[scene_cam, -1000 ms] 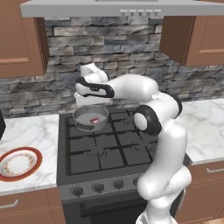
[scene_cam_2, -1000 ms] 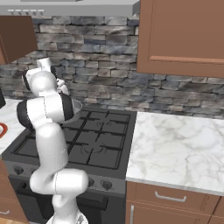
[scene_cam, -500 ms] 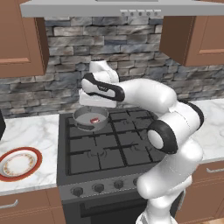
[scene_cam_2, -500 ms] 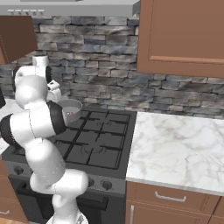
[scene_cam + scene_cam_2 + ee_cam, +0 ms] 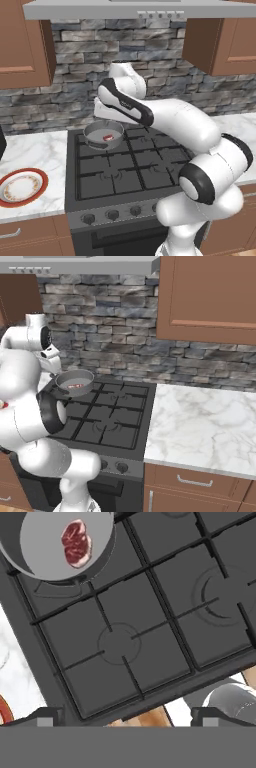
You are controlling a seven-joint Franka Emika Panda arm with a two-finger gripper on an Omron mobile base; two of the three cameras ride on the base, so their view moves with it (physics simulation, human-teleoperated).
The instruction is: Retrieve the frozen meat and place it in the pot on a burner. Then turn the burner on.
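Note:
The grey pot [image 5: 95,131] stands on the stove's back left burner, and the dark-red frozen meat [image 5: 107,137] lies flat inside it. The right base view shows the same pot [image 5: 67,379] holding the meat [image 5: 76,386]. In the hand view the pot [image 5: 45,554] sits at the upper left, with the meat [image 5: 76,542] on its floor. My gripper [image 5: 127,717] is open, its two tips far apart with nothing between them. It looks down on the front burners. In the left base view my gripper [image 5: 101,112] hovers just above the pot's back rim.
The black stove [image 5: 125,172] has a row of knobs [image 5: 111,214] along its front face. A white plate with an orange-red rim [image 5: 21,186] lies on the marble counter to its left. More marble counter [image 5: 200,421] stretches to the right. Cabinets and the hood hang overhead.
My hand has drawn back from the pot and the arm has folded back. The meat stays in the pot and the pot has not moved.

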